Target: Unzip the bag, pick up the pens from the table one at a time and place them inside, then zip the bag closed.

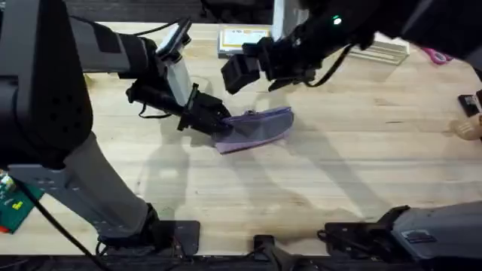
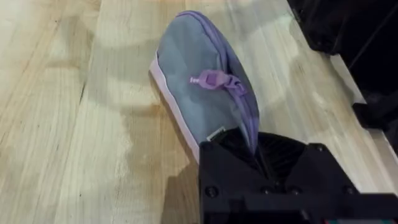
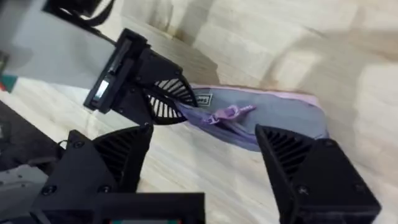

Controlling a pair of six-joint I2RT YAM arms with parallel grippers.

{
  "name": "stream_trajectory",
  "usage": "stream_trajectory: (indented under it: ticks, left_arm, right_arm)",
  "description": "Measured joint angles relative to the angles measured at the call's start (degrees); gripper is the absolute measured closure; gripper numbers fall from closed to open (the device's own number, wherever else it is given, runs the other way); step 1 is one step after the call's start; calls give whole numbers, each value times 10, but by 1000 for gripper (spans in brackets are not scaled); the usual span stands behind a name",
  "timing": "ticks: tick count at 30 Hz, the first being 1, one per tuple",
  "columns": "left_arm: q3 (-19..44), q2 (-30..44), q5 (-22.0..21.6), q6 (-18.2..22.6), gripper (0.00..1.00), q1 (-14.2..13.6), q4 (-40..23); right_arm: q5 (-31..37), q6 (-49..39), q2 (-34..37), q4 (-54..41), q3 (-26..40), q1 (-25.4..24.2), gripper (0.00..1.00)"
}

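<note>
robot lab: arm-mounted butcher-block table

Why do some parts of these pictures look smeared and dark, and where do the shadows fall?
Overhead view: the left arm near the lens looms large, dark and blurred, and soft shadows lie on the table below the bag. Left wrist view: the bag's zipper pull is fairly sharp, while the left gripper pinching the bag's end is soft. Right wrist view: the open right gripper is blurred in the foreground.

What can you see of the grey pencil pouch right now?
The small grey fabric pouch with lavender edging is held up on its edge over the light wooden table, about mid-table. A purple zipper runs along its top, the pull partway along. The left hand clamps one end; the right hand hovers open above it, not touching.
</note>
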Motion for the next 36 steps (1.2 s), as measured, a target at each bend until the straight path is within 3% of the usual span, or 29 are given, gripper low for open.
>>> stream_trajectory:
  ticks: [10, 36]
  left_arm:
    - [0, 0, 0, 0, 958, 0, 0]
    - [0, 0, -2, 0, 958, 0, 3]
  right_arm:
    - [32, 57, 29, -9, 0, 12, 3]
    - [49, 63, 124, -10, 0, 29, 3]
